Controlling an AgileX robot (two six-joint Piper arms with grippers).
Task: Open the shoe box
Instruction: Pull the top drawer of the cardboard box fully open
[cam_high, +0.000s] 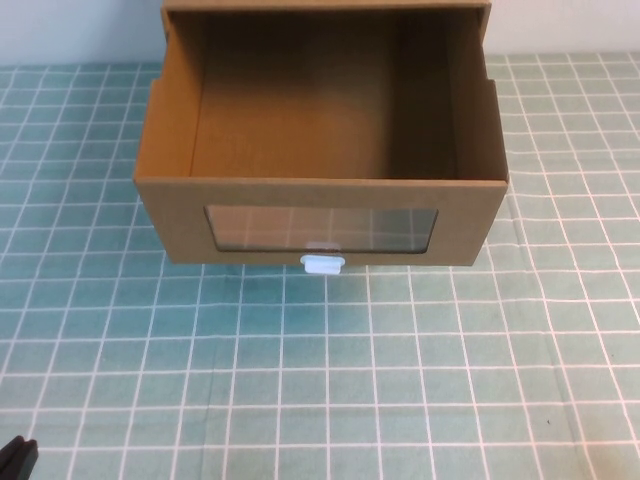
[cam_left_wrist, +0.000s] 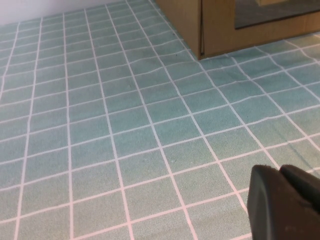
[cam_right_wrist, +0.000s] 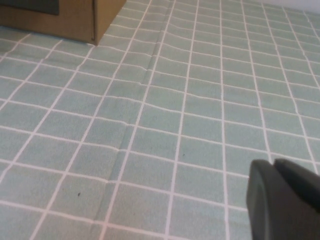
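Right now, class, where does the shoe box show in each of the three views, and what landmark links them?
High view: shoe box upper centre, interior showing; left end effector at the near left corner.
Left wrist view: one front corner of the box, ahead of the shut left end effector.
Right wrist view: the other front corner, ahead of the shut right end effector.
Shared landmark: the box's front window.

The shoe box (cam_high: 320, 190) runs off the far edge. The left gripper (cam_left_wrist: 280, 172), near left, and the right gripper (cam_right_wrist: 274, 164), probably near right, are mostly cropped.
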